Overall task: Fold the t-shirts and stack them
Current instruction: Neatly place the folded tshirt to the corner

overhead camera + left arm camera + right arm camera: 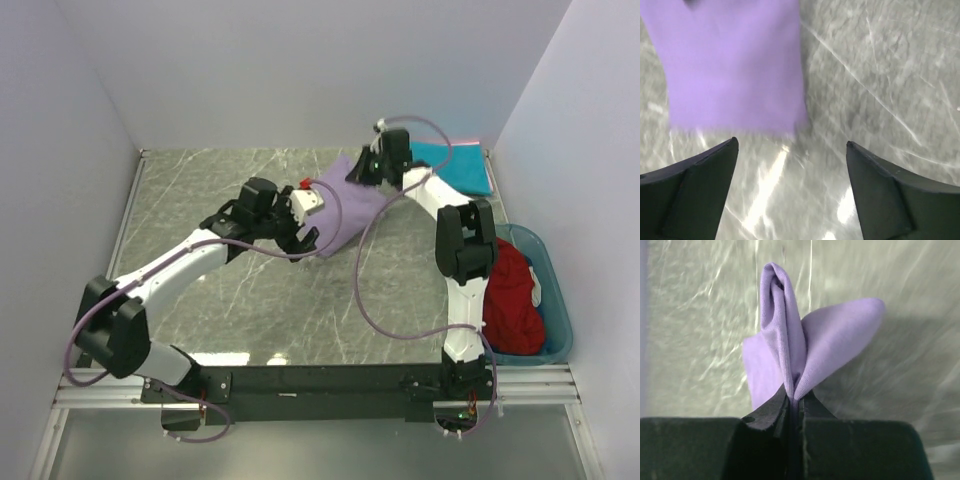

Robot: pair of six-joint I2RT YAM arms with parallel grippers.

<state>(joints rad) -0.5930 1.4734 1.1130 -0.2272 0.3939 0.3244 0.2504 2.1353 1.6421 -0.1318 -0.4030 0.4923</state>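
Note:
The lavender t-shirt [345, 212] lies bunched on the marble table, back centre. My right gripper [364, 168] is at its far edge, shut on a pinched fold of the lavender fabric [790, 340], which rises from between the closed jaws of the gripper [794, 396]. My left gripper [312, 218] is at the shirt's left edge. In the left wrist view it [792, 146] stands open over bare table, with the lavender shirt [735, 65] just ahead of the fingertips and nothing between them. A teal t-shirt [458, 166] lies flat at the back right. A dark red t-shirt [510, 295] sits heaped in the bin.
A translucent teal plastic bin [562, 302] stands against the right wall, with some white fabric [538, 318] beside the red shirt. White walls close in the table [250, 300] on three sides. The right arm's cable [372, 310] loops over the table's middle.

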